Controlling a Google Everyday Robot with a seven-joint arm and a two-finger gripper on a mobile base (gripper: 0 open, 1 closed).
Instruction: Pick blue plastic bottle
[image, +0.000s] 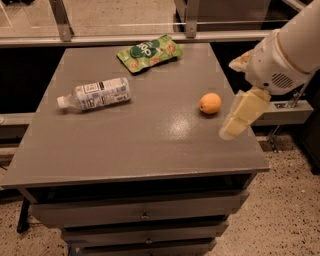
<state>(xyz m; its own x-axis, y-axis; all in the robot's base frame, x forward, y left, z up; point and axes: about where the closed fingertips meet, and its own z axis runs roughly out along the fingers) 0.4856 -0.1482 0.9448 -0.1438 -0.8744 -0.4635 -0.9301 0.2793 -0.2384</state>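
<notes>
The blue plastic bottle lies on its side on the left part of the grey table top. It is clear, with a white cap pointing left and a white and pale-blue label with dark print. My gripper hangs from the white arm at the right, over the table's right edge, just right of an orange fruit. It is far from the bottle and holds nothing that I can see.
A green snack pouch lies at the back middle of the table. A small orange fruit sits right of centre. Drawers are below the table top. A metal rail runs behind the table.
</notes>
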